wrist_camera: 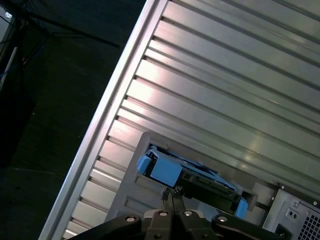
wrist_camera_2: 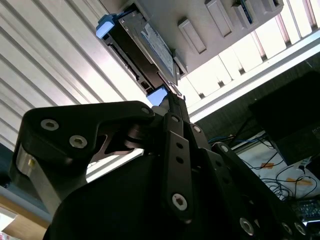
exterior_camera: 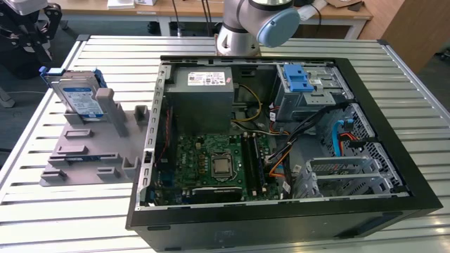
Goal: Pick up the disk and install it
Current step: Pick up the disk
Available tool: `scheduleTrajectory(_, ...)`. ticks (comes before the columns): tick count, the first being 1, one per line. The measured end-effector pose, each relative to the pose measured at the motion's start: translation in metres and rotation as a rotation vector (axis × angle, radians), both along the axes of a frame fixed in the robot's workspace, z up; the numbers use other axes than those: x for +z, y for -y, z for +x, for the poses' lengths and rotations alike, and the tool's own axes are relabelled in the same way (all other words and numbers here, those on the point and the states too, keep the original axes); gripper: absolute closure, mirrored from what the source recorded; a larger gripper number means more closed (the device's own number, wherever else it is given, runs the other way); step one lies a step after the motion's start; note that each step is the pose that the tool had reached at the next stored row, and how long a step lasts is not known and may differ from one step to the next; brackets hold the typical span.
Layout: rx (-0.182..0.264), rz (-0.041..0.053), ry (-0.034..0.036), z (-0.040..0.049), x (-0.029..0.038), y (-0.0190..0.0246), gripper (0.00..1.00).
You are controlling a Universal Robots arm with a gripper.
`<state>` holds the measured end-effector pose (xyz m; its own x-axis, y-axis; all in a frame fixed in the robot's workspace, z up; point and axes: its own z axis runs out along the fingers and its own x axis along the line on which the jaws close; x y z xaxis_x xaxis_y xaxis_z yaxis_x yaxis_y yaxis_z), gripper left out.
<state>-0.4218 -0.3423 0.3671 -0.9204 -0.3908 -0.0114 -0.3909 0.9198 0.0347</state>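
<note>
1. A slatted metal counter (exterior_camera: 70,221) is seen, with an open computer case (exterior_camera: 281,226) on it.
2. Pick-up is judged still to be done: the disk (exterior_camera: 79,97) is stood upright in a grey holder (exterior_camera: 84,153), upper left of the exterior view.
3. In the first wrist view the fingers (wrist_camera: 165,200) are seen pressed together, empty, near the disk; opening is needed before grasping.
4. The fingertip-to-disk gap cannot be told; the disk's base is hidden by the holder.

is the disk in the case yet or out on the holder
Out: the disk stands on edge in the grey holder, on the exterior view's left of the computer case.
</note>
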Motion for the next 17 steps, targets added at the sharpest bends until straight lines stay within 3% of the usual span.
scheduleTrajectory(11,0.016,0.0000,0.0000,0.0000,0.0000,0.0000,0.89)
scheduleTrajectory(17,0.066,0.0000,0.0000,0.0000,0.0000,0.0000,0.89)
